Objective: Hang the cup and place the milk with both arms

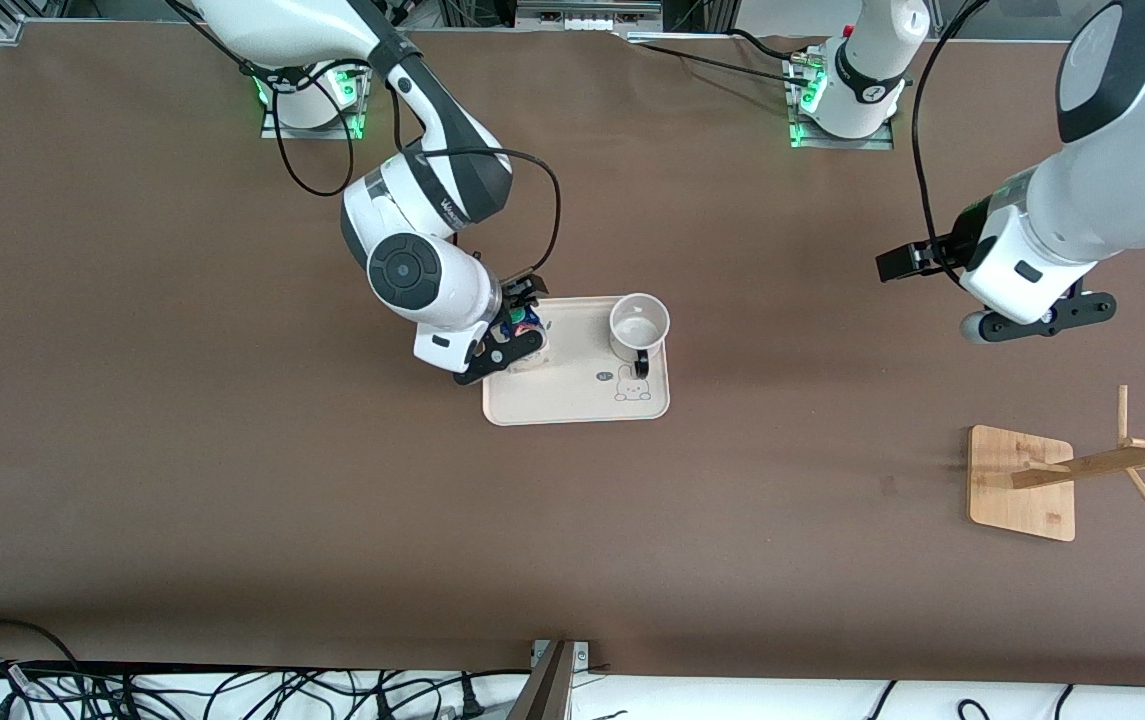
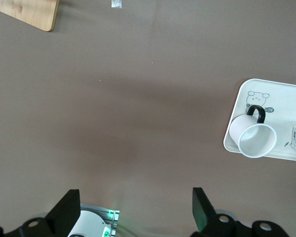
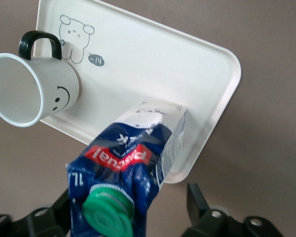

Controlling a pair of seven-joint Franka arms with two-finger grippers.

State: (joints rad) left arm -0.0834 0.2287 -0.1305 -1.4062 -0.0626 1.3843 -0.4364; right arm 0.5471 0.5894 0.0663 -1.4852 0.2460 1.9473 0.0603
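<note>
Milk between right pincer fingers, on tray

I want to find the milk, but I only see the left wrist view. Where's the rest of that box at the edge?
Observer: The milk stands on the tray, between the open right claw's fingers.
Child: Does the cup have a face?
Observer: Yes, the cup shows a black smiley.
Child: Where's my claw?
Observer: The left claw, open, hangs over bare table at the left arm's end, where a pegged wooden rack stands.
</note>
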